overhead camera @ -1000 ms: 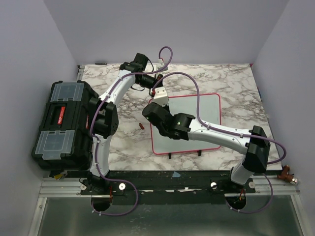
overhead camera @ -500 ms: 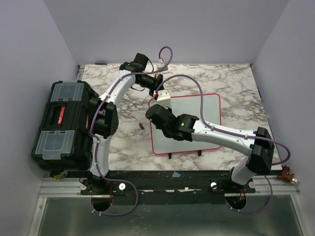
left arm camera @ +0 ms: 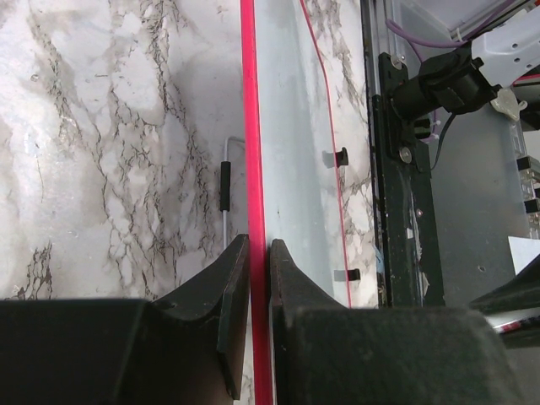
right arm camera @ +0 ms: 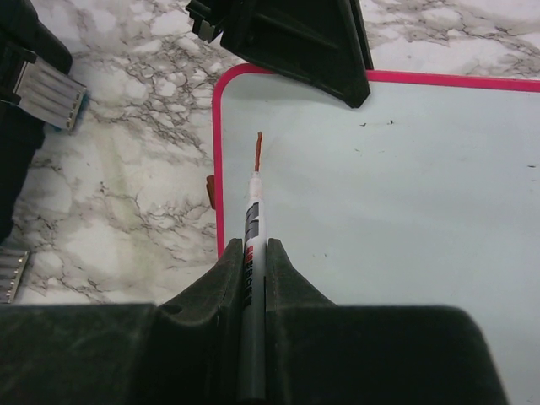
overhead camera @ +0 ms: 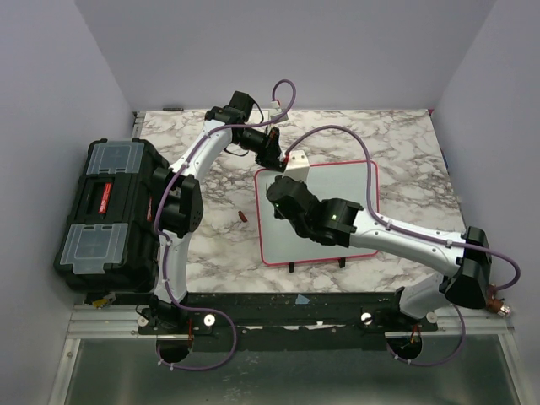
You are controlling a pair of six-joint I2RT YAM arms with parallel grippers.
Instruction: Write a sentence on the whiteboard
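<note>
1. Left gripper (left arm camera: 259,253) is clamped on the thin pink-red frame of the whiteboard (left arm camera: 291,126). Its wrist view shows the two black fingers pinching that edge at the bottom centre of the frame.
2. Right gripper (right arm camera: 253,253) is closed on a marker (right arm camera: 251,211), held lengthwise between its fingers. The red-brown tip points at the board's upper left corner, and I cannot tell whether it touches the surface.
3. Only the overhead view takes in the whole layout. A black toolbox (overhead camera: 105,215) sits at the left edge, and a small red piece (overhead camera: 241,217) lies on the marble table (overhead camera: 211,245) just left of the board. The board itself stands tilted at centre right, with both arms meeting at its upper left corner.
4. Only the left wrist view shows a thin white rod with a black sleeve (left arm camera: 226,181). It lies on the marble just beside the frame, left of centre.
5. Only the right wrist view shows the marker. From overhead it is hidden under the right arm's wrist.
6. As for the board, it is a rounded-corner rectangle with a pale, glossy face and a narrow pink-red border. Two small black feet (left arm camera: 340,157) stick out from one long side. A few tiny dark specks sit near the top of the face in the right wrist view.
</note>
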